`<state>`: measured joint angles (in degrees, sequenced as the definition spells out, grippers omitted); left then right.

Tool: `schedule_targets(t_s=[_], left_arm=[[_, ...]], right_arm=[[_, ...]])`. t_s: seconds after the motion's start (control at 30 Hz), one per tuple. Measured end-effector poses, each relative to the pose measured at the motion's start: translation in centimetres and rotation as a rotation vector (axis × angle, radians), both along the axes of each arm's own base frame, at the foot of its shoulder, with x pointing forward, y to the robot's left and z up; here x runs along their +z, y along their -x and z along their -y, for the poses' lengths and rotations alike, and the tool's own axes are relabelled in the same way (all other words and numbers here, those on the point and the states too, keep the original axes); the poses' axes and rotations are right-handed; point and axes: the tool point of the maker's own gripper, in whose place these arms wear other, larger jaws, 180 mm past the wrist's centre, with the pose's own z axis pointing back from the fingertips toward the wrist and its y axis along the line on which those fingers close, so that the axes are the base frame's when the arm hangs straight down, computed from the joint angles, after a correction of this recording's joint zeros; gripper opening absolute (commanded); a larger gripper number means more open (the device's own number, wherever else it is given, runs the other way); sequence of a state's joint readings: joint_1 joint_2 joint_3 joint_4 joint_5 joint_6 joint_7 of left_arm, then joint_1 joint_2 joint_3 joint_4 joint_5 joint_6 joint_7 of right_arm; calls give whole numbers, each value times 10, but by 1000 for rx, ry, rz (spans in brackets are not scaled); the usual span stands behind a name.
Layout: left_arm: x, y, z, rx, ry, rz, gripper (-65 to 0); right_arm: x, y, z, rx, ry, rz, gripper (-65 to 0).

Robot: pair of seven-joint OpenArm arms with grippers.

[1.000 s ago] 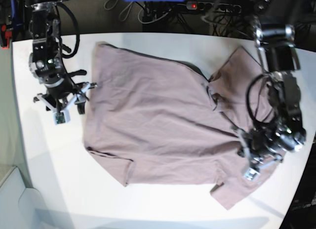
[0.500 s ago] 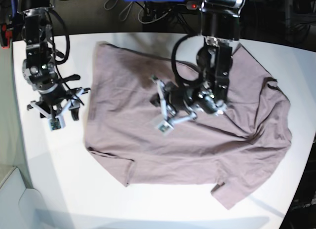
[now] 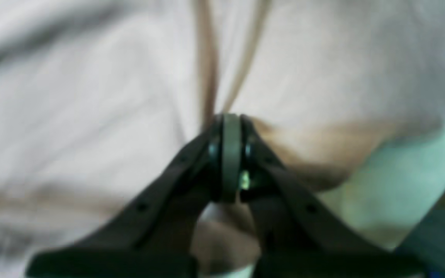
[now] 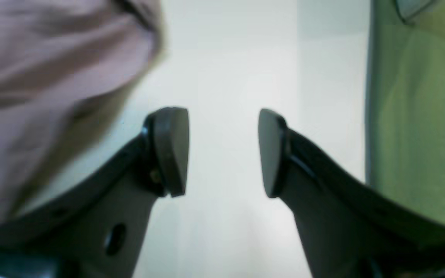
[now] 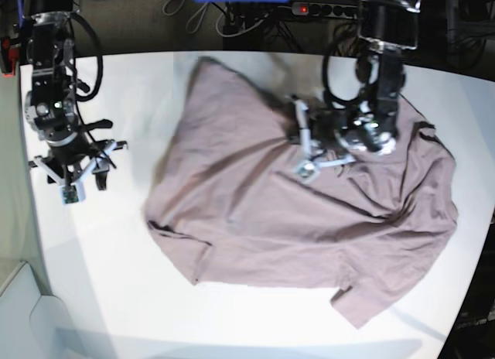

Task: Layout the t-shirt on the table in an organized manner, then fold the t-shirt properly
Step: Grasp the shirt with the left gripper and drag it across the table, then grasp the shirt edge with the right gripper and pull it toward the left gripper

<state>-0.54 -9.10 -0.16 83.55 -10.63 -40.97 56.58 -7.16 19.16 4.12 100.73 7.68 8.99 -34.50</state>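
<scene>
Pinching t-shirt [image 3: 91,116] fold: left end effector [image 3: 228,127]; right end effector [image 4: 222,150] apart over table [image 4: 226,58].

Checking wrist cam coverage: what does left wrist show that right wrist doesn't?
Left wrist only: the left hand, shut, pinching a tented fold of the t-shirt, which fills most of the frame.

Right wrist only: the right hand, open and empty over bare table; the cloth edge sits off to one side, not between the fingers.

Both: the pink t-shirt and some white table, both blurred.
</scene>
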Motion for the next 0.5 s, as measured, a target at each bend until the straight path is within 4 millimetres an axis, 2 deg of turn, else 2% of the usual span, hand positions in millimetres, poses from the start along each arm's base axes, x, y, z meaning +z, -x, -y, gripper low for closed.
schedule_targets(t_s=[0.13, 0.2, 0.3, 0.5], left_arm=[[2, 7, -74, 122, -121, 7, -646], [3, 9, -100, 165, -171, 1, -646], [4, 13, -120, 203, -200, -4, -646], [3, 23, -143, 263, -214, -12, -646]], right_arm=[[1, -5, -14, 0, -43, 15, -386], [5, -13, -25, 17, -60, 33, -386], [2, -26, -56, 97, -72, 29, -386], [-21, -33, -137, 309, -78, -45, -386]])
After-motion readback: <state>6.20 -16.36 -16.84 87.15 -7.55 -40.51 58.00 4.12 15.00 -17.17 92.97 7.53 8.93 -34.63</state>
